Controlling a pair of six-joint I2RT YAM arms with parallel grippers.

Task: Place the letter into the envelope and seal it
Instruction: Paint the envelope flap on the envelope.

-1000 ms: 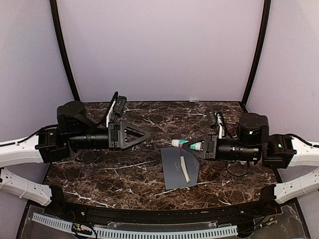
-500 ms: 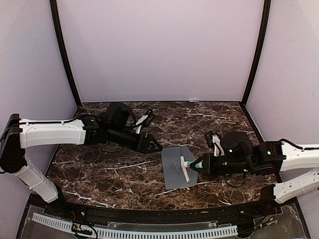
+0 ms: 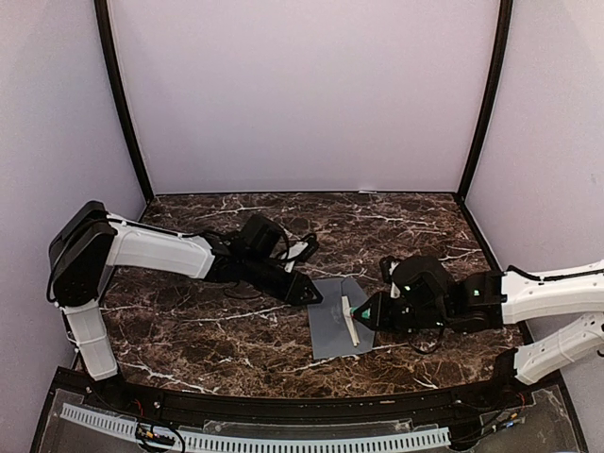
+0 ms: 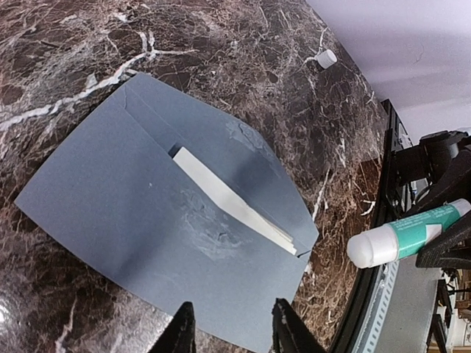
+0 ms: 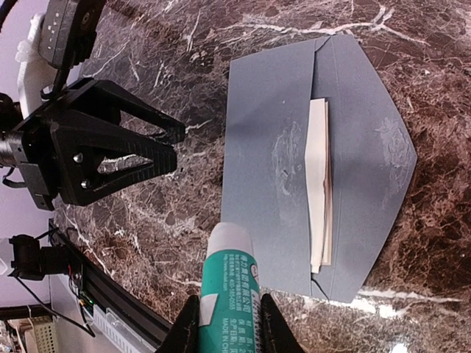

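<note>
On the glossy brown marble table [image 3: 189, 330], veined white: a flat, matte slate-grey paper envelope [image 3: 330, 330], rectangular, with the triangular flap folded open and pale shiny smears on the body and flap. Tucked in its pocket, a cream folded letter [image 3: 350, 321], seen only as a narrow strip along the mouth, the rest hidden under grey paper. Near the far edge in the left wrist view, a small white cap [image 4: 324, 59], too tiny to make out further.

Right gripper [image 5: 228, 323] pinching a teal-and-white glue stick [image 5: 229, 287] with a rounded white end, held over the envelope's edge; lower part of the tube cut off by the frame. Left gripper [image 4: 232, 331] just beside the envelope's left edge, fingers apart with nothing between them, only the tips in view.

Envelope between the two grippers, slightly right of table centre; long axis running near to far, slightly tilted; flap tip pointing right, toward the right arm
</note>
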